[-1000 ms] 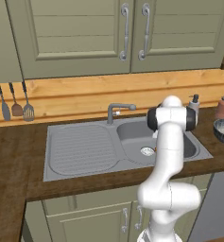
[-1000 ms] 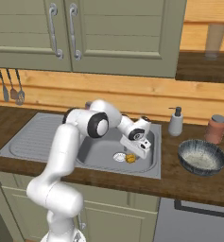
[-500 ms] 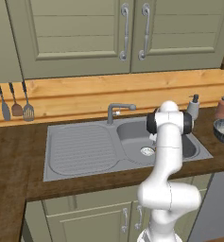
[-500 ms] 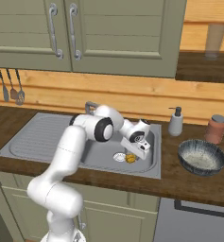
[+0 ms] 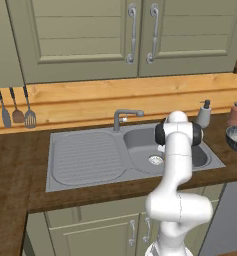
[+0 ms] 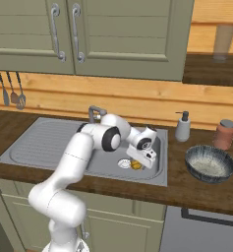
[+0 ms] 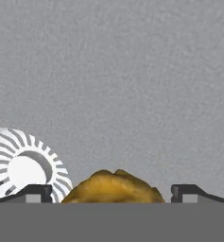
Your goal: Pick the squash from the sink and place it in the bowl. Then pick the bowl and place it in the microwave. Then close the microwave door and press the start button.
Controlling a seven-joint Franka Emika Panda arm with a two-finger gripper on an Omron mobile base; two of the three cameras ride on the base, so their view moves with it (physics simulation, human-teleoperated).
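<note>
Reaching down into the basin of the sink, the hand has its two dark fingertips spread wide, one to either side of the squash, neither shown touching it.

Squash: small, lumpy, yellow-orange, matt skin; lies on the basin floor just beside the round drain, toward the front edge of the basin; in the right base view it sits directly under the hand.

Sink: grey stainless steel, finely grained floor, one rectangular basin on the right, ribbed drainboard on the left, set into the dark wooden bench. Drain white, slotted like a wheel.

Faucet: grey, angled spout, standing at the back rim of the sink, just behind the arm's elbow.

Bowl: round, deep, dark patterned outside, pale speckled inside; stands on the bench to the right of the sink, near the front edge, well apart from the squash.

Soap dispenser: grey pump bottle, at the back right corner of the sink, between basin and bowl.

Jar: reddish-brown cylinder with a grey lid, behind the bowl near the back edge.

Utensils: four metal tools hanging against the pale wooden wall panel, at the far left.

Cabinet doors: olive-green, panelled, curved silver handles, above the sink.
</note>
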